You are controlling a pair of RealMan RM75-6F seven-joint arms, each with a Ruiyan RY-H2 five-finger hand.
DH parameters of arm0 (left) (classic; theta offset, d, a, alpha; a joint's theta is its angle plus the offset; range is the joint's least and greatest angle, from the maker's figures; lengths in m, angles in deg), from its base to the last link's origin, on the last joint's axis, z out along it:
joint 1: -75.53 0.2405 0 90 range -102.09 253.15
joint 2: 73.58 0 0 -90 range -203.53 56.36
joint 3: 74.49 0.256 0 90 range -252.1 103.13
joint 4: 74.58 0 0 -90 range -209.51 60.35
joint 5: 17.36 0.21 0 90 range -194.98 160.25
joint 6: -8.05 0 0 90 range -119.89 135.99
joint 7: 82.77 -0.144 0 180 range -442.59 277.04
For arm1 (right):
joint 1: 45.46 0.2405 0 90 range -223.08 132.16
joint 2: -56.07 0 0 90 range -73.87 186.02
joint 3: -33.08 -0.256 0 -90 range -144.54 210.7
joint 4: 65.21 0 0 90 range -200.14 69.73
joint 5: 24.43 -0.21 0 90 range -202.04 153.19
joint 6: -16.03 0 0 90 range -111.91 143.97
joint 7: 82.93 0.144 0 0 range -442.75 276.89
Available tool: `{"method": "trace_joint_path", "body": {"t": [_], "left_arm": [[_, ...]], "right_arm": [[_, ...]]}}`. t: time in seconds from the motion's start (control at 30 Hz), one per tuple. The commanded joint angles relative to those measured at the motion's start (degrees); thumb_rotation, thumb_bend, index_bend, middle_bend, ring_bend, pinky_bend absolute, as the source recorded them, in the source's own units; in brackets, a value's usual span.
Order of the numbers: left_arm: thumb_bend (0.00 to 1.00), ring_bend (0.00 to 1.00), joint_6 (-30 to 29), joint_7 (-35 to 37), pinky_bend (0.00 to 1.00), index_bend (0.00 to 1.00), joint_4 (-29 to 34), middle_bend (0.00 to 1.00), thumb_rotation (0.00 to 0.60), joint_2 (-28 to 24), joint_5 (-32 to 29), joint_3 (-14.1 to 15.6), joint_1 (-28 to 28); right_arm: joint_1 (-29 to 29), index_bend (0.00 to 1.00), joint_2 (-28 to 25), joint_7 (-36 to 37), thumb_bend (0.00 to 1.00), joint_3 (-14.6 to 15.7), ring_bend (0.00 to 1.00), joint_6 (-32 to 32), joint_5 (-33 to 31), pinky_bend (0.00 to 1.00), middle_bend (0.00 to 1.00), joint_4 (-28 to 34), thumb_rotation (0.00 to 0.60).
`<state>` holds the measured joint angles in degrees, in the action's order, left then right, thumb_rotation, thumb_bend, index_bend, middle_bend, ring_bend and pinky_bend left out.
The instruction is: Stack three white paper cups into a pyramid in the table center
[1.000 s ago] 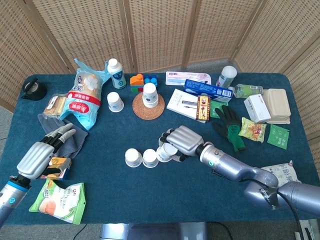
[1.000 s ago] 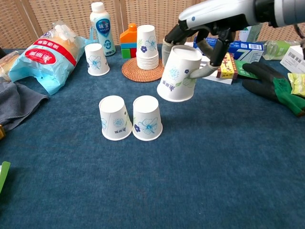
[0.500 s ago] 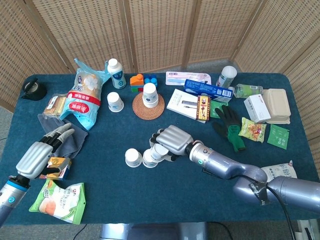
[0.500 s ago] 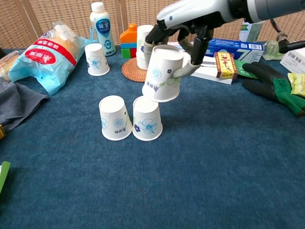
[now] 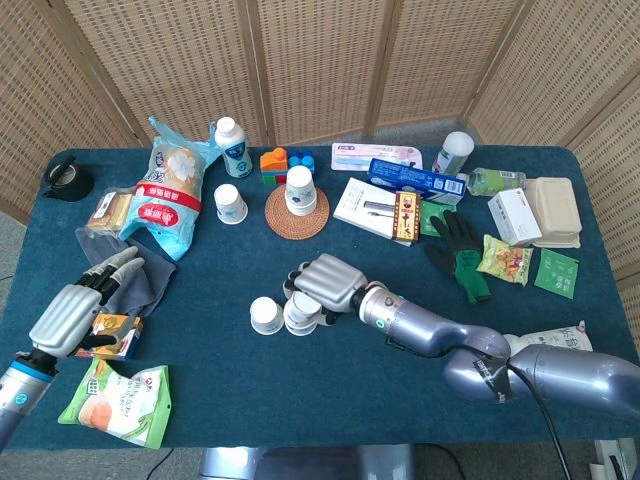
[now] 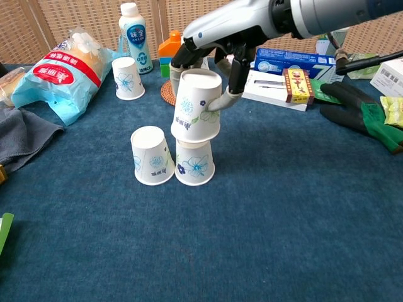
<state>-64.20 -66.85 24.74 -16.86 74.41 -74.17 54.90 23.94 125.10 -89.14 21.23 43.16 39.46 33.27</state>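
Two white paper cups with blue flower prints stand upside down, side by side, at the table's middle: the left cup [image 6: 151,155] [image 5: 264,315] and the right cup [image 6: 195,163]. My right hand [image 6: 211,44] [image 5: 322,281] grips a third upside-down cup [image 6: 196,105], tilted slightly, right above the right cup and about touching its top. In the head view that held cup [image 5: 302,309] hides the right base cup. My left hand [image 5: 85,302] hovers open near the table's left front edge, holding nothing.
A stack of cups [image 6: 194,61] stands on a round woven coaster, with a single cup [image 6: 128,78], a white bottle [image 6: 133,29] and toy blocks behind. A snack bag [image 6: 60,69] and grey cloth [image 6: 22,139] lie left; boxes and green-black gloves [image 6: 362,113] lie right.
My right hand has carried the cup leftward and lower, from right of the pair to directly over the right base cup. The left hand has barely moved.
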Motion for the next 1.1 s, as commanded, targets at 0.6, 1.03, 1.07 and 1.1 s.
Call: {"method": "trace_joint_path", "body": {"t": [0.6, 1.03, 1.07, 1.1], "left_arm": [[0.48, 0.0, 1.0, 0.9, 0.14, 0.0, -1.2, 0.0, 0.6, 0.9, -0.6, -0.4, -0.5], [0.48, 0.0, 0.7, 1.7, 0.14, 0.0, -1.9, 0.0, 0.6, 0.9, -0.7, -0.5, -0.3], [0.48, 0.0, 0.7, 1.8, 0.14, 0.0, -2.0, 0.0, 0.6, 0.9, -0.7, -0.5, -0.2], [0.48, 0.0, 0.7, 1.9, 0.14, 0.0, -2.0, 0.0, 0.6, 0.9, -0.8, -0.4, -0.2]], "right_arm": [[3.4, 0.41, 2.1, -1.2, 0.39, 1.0, 0.27, 0.6, -3.9, 0.65, 0.32, -2.6, 0.6], [5.8, 0.4, 3.4, -1.9, 0.39, 1.6, 0.27, 0.1, -5.7, 0.65, 0.32, -2.8, 0.6], [6.0, 0.4, 3.4, -2.0, 0.39, 1.7, 0.27, 0.1, -5.9, 0.65, 0.32, -2.9, 0.6], [6.2, 0.4, 3.5, -2.2, 0.39, 1.7, 0.27, 0.2, -6.1, 0.65, 0.32, -3.0, 0.6]]}}
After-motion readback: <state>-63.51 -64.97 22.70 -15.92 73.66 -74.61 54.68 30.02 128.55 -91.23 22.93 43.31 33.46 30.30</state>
